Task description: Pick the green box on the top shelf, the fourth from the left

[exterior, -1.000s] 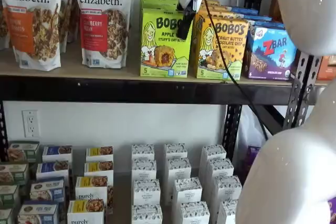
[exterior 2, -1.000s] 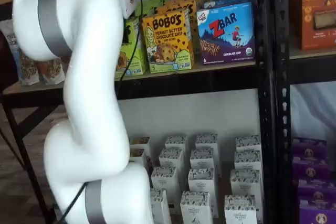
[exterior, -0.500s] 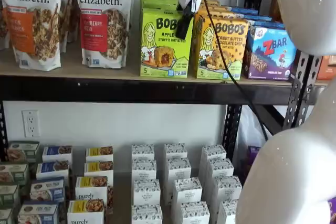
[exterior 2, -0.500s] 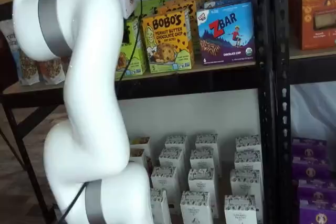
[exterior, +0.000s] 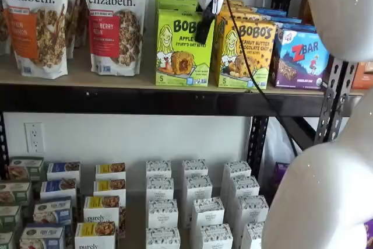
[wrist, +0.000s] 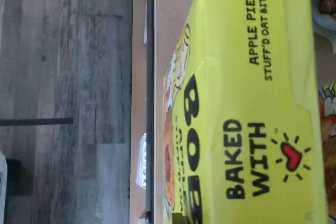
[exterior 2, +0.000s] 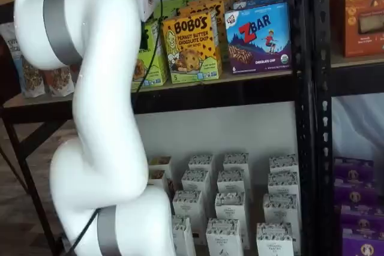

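**Green box** (exterior: pixel 182 48): lime-green carton, front panel reading BOBO'S Apple Pie Stuff'd Oat Bites, with a cartoon blonde girl and a filled oat bite. It stands upright at the front edge of the top shelf (exterior: pixel 128 83), directly beneath and just behind the end effector (exterior: pixel 202 31). A matching green carton stands behind it. In the wrist view the box top (wrist: pixel 257 103) fills most of the picture, printed "BAKED WITH" beside a red heart and "APPLE PIE STUFF'D OAT BITES".

**End effector**: white body with black fingers, hanging over the upper right corner of the green box in a shelf view, a black cable (exterior: pixel 247 56) running down beside it. The fingers show as one dark shape, side-on; whether they are apart or closed on the carton cannot be told. In the other shelf view the white arm (exterior 2: pixel 90 88) covers most of it.

**Neighbours on the top shelf**:
- yellow-orange Bobo's box (exterior: pixel 245 53), peanut butter chocolate chip, just beside the end effector on the cable side;
- blue ZBar box (exterior: pixel 303 59), beyond the yellow-orange one;
- purely elizabeth granola bags (exterior: pixel 113 18), on the far side of the green box from the end effector.

**Below the end effector**: rows of small white cartons (exterior: pixel 198 202) on the lower level, well apart from it.

**Floor**: grey wood planks (wrist: pixel 63 98), seen past the shelf edge in the wrist view.
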Available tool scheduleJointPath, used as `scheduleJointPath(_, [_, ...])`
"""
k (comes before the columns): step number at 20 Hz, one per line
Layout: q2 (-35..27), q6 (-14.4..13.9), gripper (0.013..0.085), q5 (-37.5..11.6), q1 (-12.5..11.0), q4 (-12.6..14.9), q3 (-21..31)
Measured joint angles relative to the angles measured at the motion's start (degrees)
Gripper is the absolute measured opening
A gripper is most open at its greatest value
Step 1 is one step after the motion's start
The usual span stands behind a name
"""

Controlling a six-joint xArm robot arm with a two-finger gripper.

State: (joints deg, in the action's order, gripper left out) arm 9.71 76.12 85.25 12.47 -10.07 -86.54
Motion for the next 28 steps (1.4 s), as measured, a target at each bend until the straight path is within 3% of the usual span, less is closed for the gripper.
scheduleJointPath(10, [-0.14,0.15,0.0250,0.57,-0.21,-0.47,-0.35])
scheduleJointPath(17, [-0.20,-0.05,0.0250,0.90,0.02,0.04,-0.56])
scheduleJointPath(28, [0.18,-0.39,0.0250,3.43,-0.05,-1.63,-1.81])
